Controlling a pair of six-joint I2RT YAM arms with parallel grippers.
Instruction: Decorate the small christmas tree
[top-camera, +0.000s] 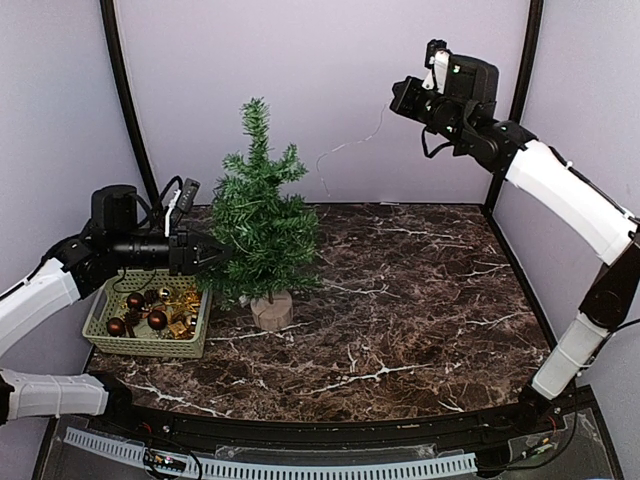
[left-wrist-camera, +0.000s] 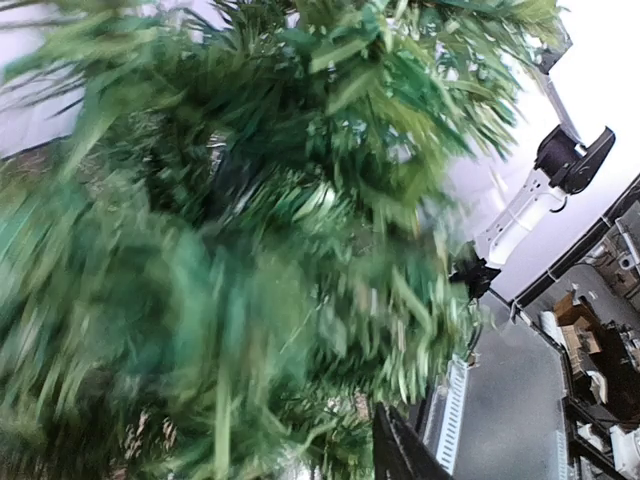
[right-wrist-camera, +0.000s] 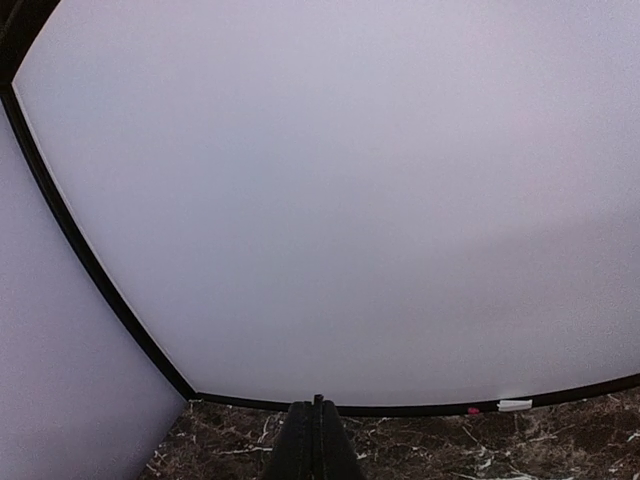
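The small christmas tree (top-camera: 262, 225) stands upright on its round wooden stump (top-camera: 272, 311) at the left of the marble table. My left gripper (top-camera: 218, 251) reaches in level from the left, its tips among the tree's lower left branches. In the left wrist view, blurred green branches (left-wrist-camera: 250, 230) fill the frame. One dark finger (left-wrist-camera: 400, 455) shows right of centre, the other is buried in foliage, and the jaws stand apart. I see no ornament between them. My right gripper (top-camera: 410, 98) hangs high at the back right, shut on the end of a thin wire string, facing the pale back wall.
A green basket (top-camera: 105, 322) holding dark red baubles (top-camera: 157, 319) and gold ornaments (top-camera: 183, 303) sits on the table left of the tree, under my left arm. Black frame posts run up both back corners. A white perforated strip lines the near edge.
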